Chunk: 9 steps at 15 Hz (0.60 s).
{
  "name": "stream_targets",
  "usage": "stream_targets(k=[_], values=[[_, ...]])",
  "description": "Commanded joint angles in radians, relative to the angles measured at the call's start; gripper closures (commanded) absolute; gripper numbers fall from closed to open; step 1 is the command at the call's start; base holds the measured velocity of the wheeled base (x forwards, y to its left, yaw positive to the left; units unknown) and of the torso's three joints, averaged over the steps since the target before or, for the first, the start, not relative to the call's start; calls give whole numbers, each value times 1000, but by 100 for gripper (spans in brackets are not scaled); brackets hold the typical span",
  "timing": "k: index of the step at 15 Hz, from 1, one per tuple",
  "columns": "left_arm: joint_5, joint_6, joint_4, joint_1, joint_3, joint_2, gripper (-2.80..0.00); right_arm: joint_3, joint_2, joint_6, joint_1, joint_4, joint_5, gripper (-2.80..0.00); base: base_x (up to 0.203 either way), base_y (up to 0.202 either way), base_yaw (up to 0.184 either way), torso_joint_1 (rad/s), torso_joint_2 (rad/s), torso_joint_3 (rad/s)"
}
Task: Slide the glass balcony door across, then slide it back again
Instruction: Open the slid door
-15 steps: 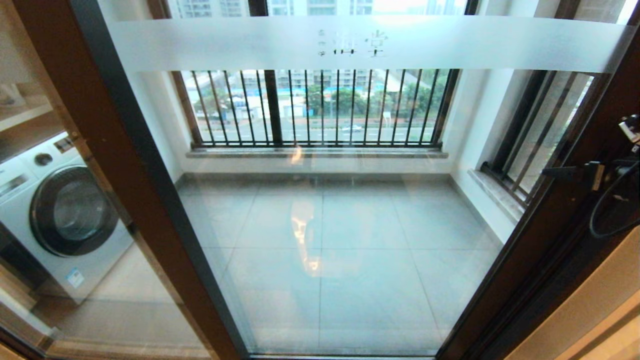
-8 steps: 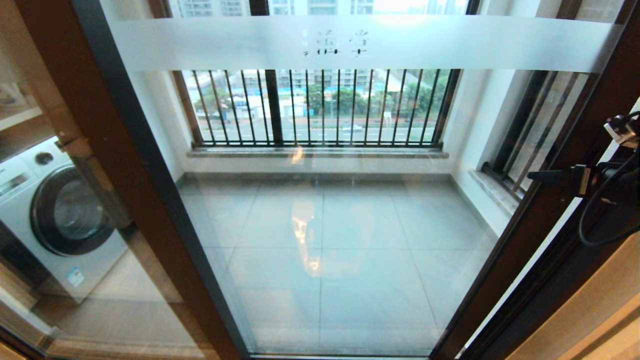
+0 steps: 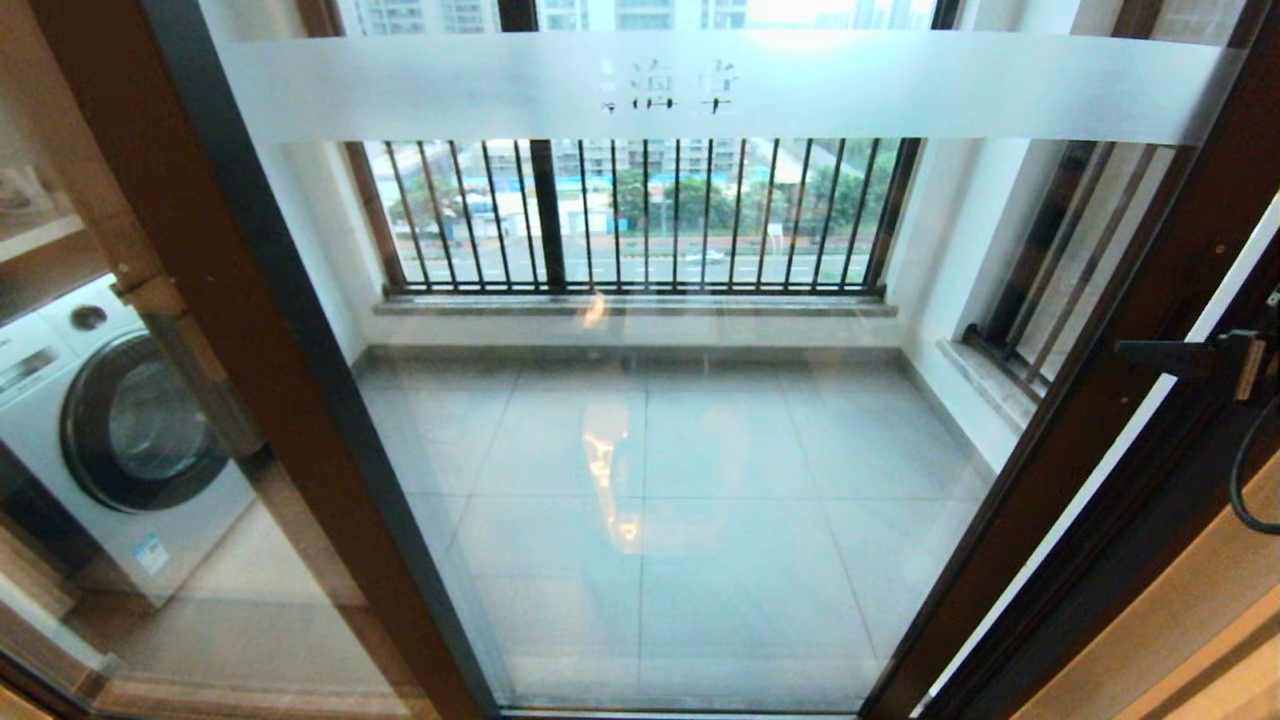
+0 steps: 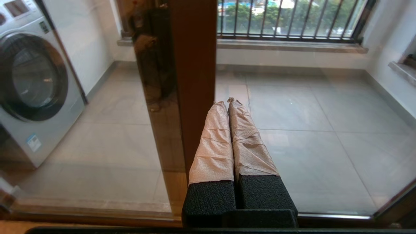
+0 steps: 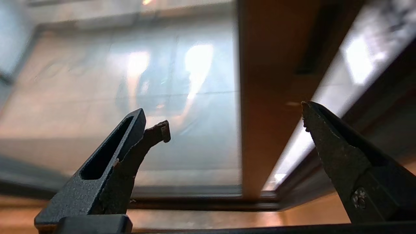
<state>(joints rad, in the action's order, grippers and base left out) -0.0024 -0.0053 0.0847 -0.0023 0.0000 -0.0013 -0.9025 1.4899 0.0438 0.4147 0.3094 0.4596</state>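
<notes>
The glass balcony door (image 3: pixel 640 450) fills the head view, with a frosted band and lettering (image 3: pixel 700 88) across its top. Its dark brown right stile (image 3: pixel 1120 350) stands slightly off the jamb, so a narrow bright gap (image 3: pixel 1150 430) shows between them. My right gripper (image 3: pixel 1150 355) hovers open by that stile at the right edge, holding nothing. In the right wrist view its fingers (image 5: pixel 234 117) spread wide on either side of the stile (image 5: pixel 269 97) without touching it, below the black handle slot (image 5: pixel 312 48). My left gripper (image 4: pixel 227 102) is shut and empty, low before the door's left stile (image 4: pixel 195 65).
A white washing machine (image 3: pixel 120 430) stands behind the glass at the left. Black-barred windows (image 3: pixel 640 215) close the balcony's far and right sides. The balcony floor is grey tile (image 3: pixel 700 520). A black cable (image 3: pixel 1245 480) loops below my right wrist.
The door slid a little to the left, opening the narrow gap at its right stile. My right gripper went left with it, then drew back to the right, off the stile.
</notes>
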Motion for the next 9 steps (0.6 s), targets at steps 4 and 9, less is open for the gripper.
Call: stream_targets(k=[4, 9], values=[[-1, -1, 1, -1, 34, 1, 0, 16, -128, 46, 63, -41, -31, 0, 0, 0, 0, 0, 0, 0], [-1, -1, 1, 1, 34, 1, 0, -91, -84, 41, 114, -145, -30, 0, 0, 0, 0, 0, 0, 0]])
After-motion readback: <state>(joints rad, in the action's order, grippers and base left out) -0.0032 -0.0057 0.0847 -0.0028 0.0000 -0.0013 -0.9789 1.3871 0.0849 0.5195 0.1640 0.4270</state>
